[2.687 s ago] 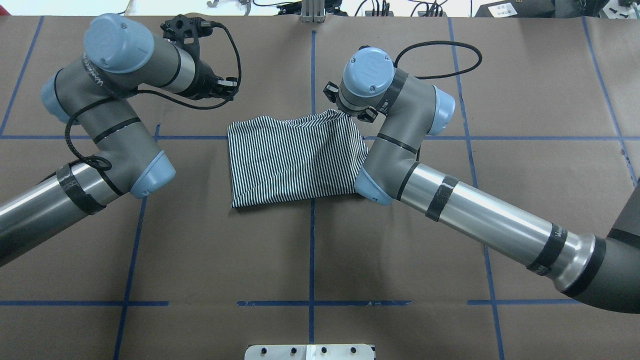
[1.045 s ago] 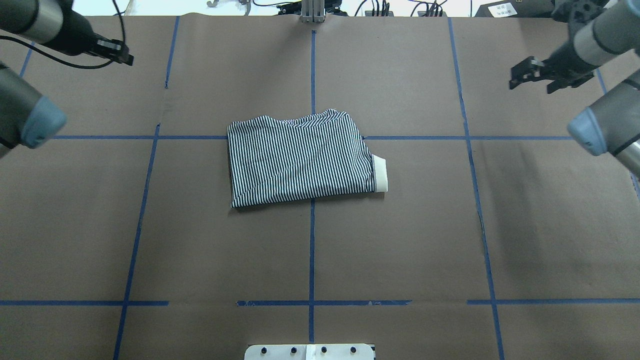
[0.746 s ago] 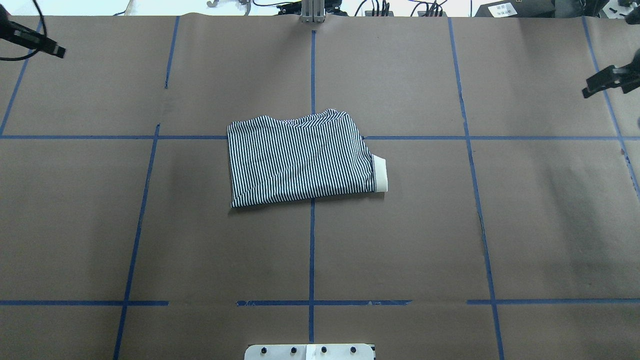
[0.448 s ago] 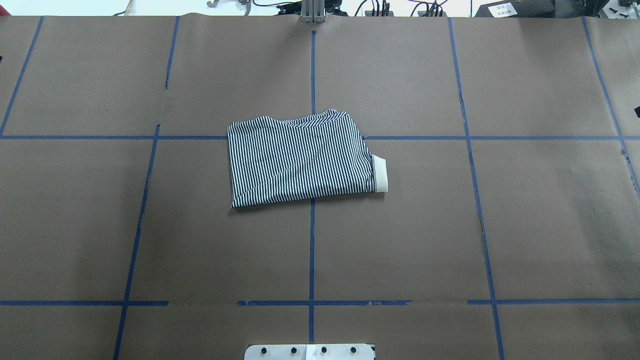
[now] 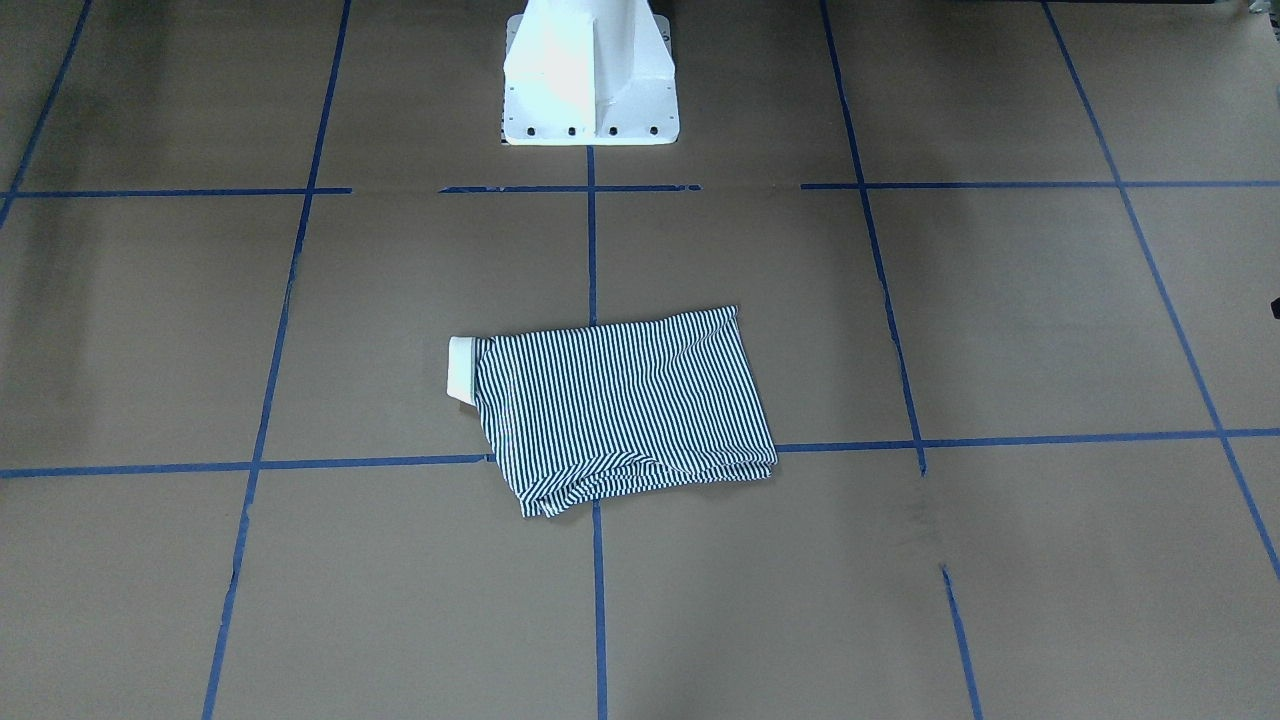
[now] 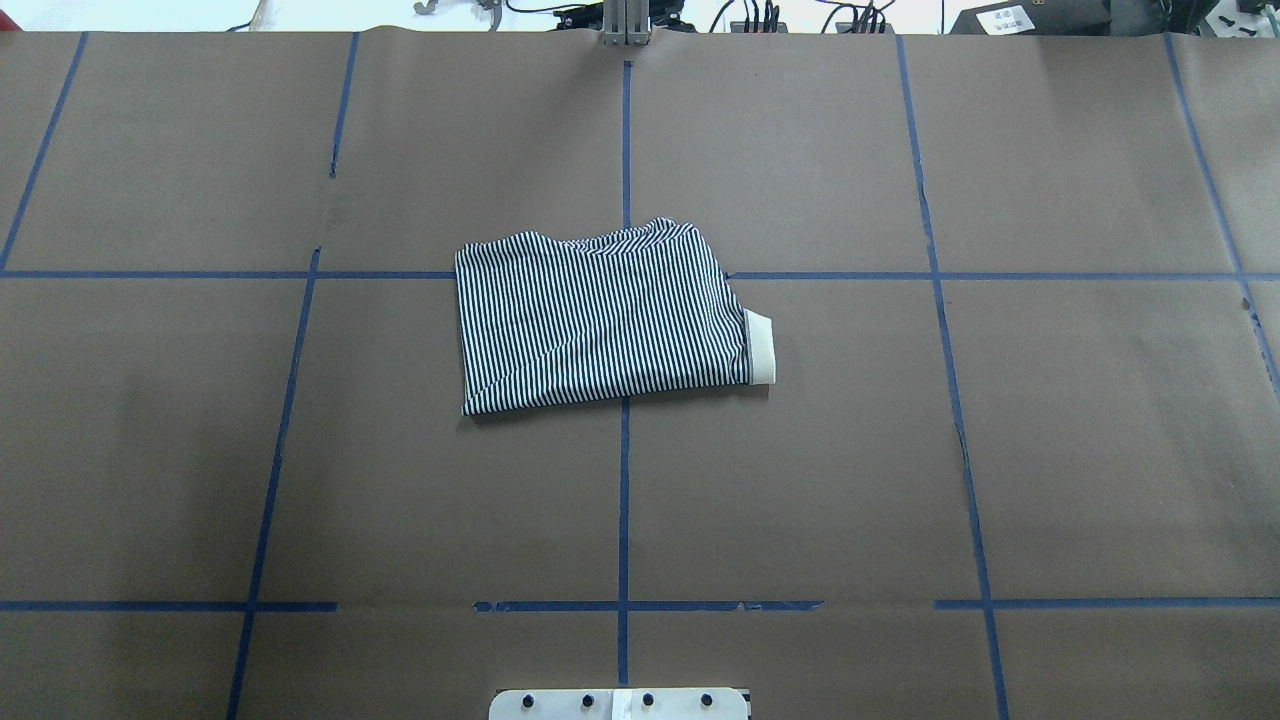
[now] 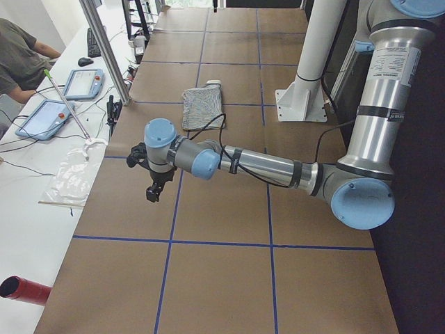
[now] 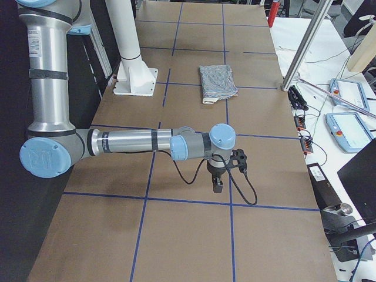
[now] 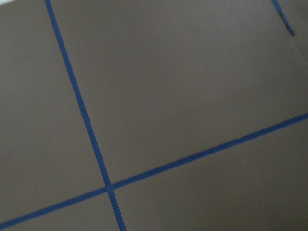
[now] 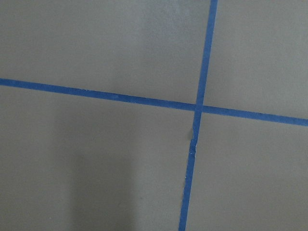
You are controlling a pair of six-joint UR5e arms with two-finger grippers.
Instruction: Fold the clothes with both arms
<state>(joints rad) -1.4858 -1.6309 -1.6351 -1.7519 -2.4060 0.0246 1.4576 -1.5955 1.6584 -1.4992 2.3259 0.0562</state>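
Note:
The striped polo shirt [image 6: 600,320] lies folded into a compact rectangle at the table's middle, with a cream edge [image 6: 761,347] sticking out on its right. It also shows in the front-facing view [image 5: 625,405] and both side views [image 7: 203,108] [image 8: 217,79]. Neither arm touches it. My left gripper [image 7: 154,191] hangs over bare table far toward the left end, seen only in the left side view. My right gripper [image 8: 217,185] hangs over bare table far toward the right end, seen only in the right side view. Both are open. Both wrist views show only brown table and blue tape.
The white pedestal base [image 5: 590,70] stands at the robot's edge of the table. Blue tape lines [image 6: 624,500] grid the brown surface. An operator [image 7: 21,56] and tablets [image 7: 83,83] are at a side bench beyond the far edge.
Both arms have swung outward, away from the shirt, and left the overhead view. The right gripper was at the shirt's far right corner. The shirt has lain still for the last second.

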